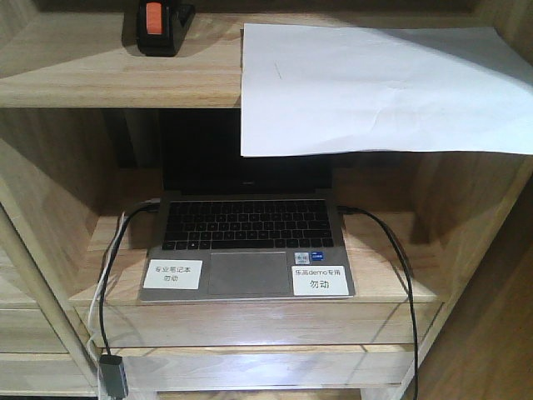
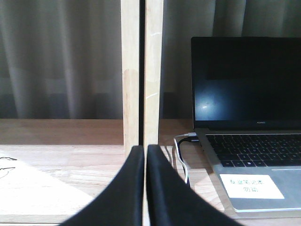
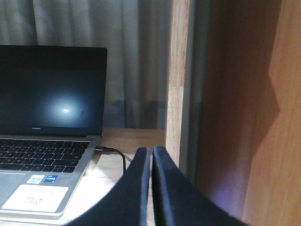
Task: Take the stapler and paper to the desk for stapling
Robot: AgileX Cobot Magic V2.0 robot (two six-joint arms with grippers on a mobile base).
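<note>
The black stapler [image 1: 158, 25] with its orange-red patch stands at the back left of the top shelf [image 1: 100, 71] in the front view. To its right on the same shelf lies the white paper [image 1: 375, 83], its front edge overhanging the compartment below. Neither gripper appears in the front view. My left gripper [image 2: 145, 147] is shut with nothing between its fingers, facing a wood upright [image 2: 141, 70]. My right gripper [image 3: 151, 149] is also shut and empty, beside the shelf's right side wall [image 3: 235, 117]. The desk is out of view.
An open laptop [image 1: 250, 250] with white labels fills the lower compartment; it also shows as the laptop [image 2: 249, 94] right of the left gripper and the laptop [image 3: 47, 94] left of the right gripper. Cables [image 1: 400, 267] run from both its sides. A grey adapter [image 1: 112, 375] hangs below left.
</note>
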